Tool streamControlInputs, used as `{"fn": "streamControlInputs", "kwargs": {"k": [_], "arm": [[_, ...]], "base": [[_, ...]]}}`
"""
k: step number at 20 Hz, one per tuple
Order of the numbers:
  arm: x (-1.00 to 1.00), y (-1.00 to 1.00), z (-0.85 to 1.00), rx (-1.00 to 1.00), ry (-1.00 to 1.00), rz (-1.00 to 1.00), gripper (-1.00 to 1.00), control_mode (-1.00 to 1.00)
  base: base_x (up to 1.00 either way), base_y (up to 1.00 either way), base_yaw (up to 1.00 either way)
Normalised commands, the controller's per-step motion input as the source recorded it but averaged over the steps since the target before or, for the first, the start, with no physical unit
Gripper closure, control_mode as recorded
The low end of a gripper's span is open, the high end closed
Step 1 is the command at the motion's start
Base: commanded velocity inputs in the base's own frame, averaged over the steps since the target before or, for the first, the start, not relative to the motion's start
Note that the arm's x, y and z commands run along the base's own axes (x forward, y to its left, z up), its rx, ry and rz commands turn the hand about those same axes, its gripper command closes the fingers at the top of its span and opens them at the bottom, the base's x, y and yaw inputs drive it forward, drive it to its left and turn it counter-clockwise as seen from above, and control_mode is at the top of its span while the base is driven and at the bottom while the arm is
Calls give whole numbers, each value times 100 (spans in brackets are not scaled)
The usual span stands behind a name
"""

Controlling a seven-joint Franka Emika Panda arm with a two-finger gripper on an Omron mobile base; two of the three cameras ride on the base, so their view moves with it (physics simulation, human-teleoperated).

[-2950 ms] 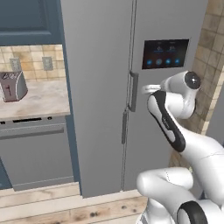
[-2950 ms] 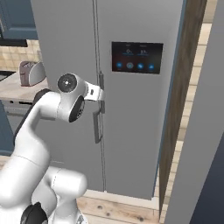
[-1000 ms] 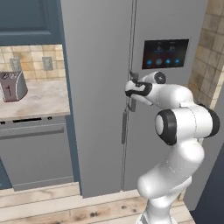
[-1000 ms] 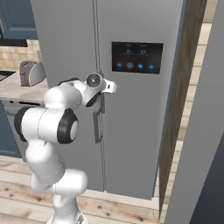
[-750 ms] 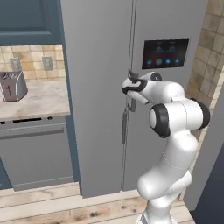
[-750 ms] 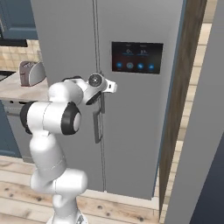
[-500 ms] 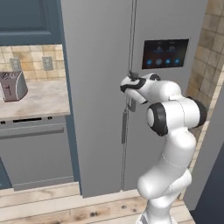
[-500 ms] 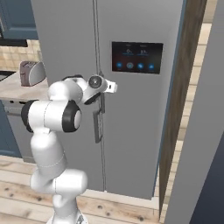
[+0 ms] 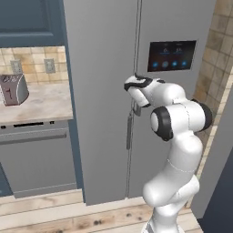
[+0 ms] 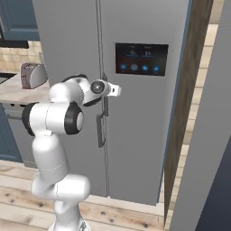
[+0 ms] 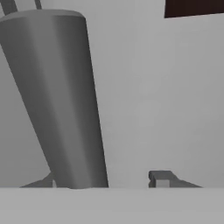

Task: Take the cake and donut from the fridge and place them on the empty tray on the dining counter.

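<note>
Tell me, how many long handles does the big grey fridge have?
2. One handle hangs on the left door, lower down. The other handle is on the right door beside the seam, partly hidden behind the end effector.

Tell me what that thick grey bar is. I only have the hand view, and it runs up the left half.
Observer: It is a vertical handle of the fridge, beside the seam between its two doors.
Operator: Are the doors open at all?
Observer: No, both doors sit flush and shut.
Operator: Where on the handle is the gripper?
Observer: The gripper is on the handle's upper part, lower than the black panel and to its left.
</note>
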Motion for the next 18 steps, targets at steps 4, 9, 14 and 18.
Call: {"fn": "streamControlInputs", "kwargs": {"k": [4,9,14,18], "arm": [[-24,-5,0,0,3,0,100,-100],[-91,-37,0,0,5,0,100,-100],[-100,-67,0,0,3,0,100,-100],[-100,-90,0,0,4,0,100,-100]], "base": [[0,0,0],[0,0,0],[0,0,0],[0,0,0]]}}
